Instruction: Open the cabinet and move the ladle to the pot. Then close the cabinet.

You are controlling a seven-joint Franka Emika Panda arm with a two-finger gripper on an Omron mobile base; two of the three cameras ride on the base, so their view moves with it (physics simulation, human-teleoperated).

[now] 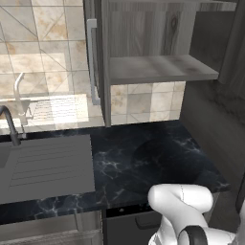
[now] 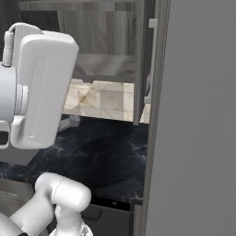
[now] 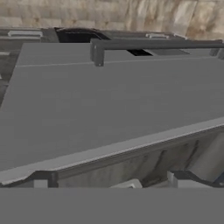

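1. Looking into the cabinet from the left base view: both doors stand open, the left one edge-on at upper centre-left with its long silver bar handle running vertically, and the single shelf looks bare.
2. No ladle or pot that I can make out on the dark marble counter; judging by the bare shelf, the ladle step looks done and closing is what's left.
3. In the hand view a flat grey door panel sits right in front of the camera, its bar handle lying along the top of the frame. So the long axis runs left to right there, just above and beyond the hand.
4. The finger tips barely peek up at the bottom edge; whether they are spread or pinched, I cannot tell.
5. In the right base view the right door hangs edge-on at upper centre, beside a tall grey panel filling the right side. That's tight room on that flank; the open space for a swing lies over the counter.
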